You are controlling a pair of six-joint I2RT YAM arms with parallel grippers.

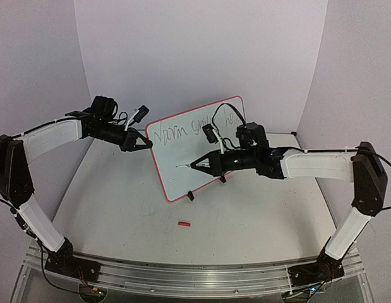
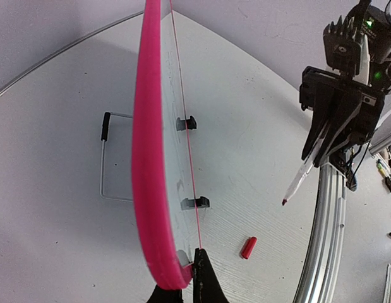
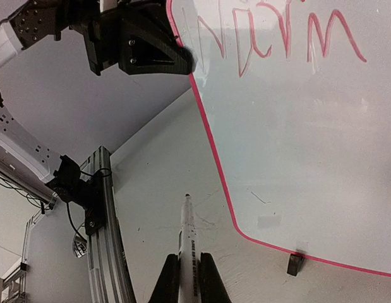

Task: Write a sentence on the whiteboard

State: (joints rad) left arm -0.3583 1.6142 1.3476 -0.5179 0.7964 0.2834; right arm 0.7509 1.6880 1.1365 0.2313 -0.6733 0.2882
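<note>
The whiteboard stands propped at the centre of the worktop, with the sentence scrawled along its 12 o'clock edge. The left tool is clenched on the board's rim at 10 o'clock. The right tool grasps a marker, its tip just off the board face. A red cap lies at 6 o'clock.

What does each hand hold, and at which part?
Left hand: the whiteboard, by its pink side rim. Right hand: the marker, by its barrel, tip free.
</note>
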